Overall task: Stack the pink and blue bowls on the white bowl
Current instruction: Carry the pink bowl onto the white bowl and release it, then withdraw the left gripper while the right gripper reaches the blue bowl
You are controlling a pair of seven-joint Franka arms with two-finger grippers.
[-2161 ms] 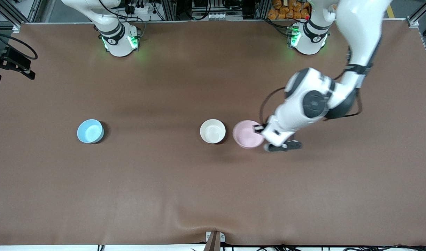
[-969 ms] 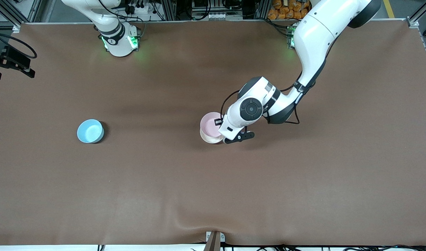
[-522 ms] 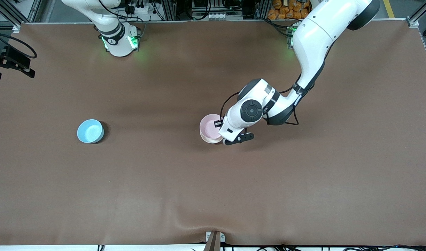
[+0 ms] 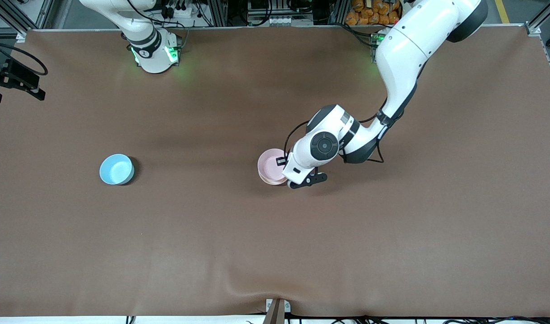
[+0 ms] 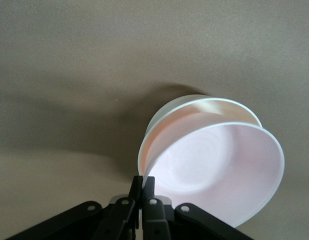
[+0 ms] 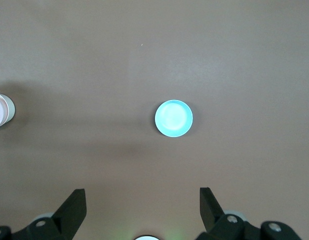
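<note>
Most of the white bowl (image 5: 204, 102) is hidden from you: the pink bowl (image 4: 270, 165) sits tilted inside it, so only a strip of white rim and wall shows in the left wrist view, and in the front view just a pale edge shows under the pink one. The left arm's wrist covers part of the pink rim from above, and part of the left gripper (image 5: 143, 186) itself can be made out there. No brand, label or writing can be read on any bowl or on the bench (image 4: 275, 247) (the arm bases show only green lights).

In the left wrist view the fingers (image 5: 149, 184) are pressed close together with the pink bowl's rim pinched between them, so you are holding that bowl by its edge. The stack stands mid-bench.

The blue bowl (image 4: 116, 169) stands alone toward the right arm's end of the bench, well apart from the stack. The right gripper (image 6: 142, 200) waits high over the bench near its base, its fingers (image 6: 74, 205) spread wide and holding nothing.
</note>
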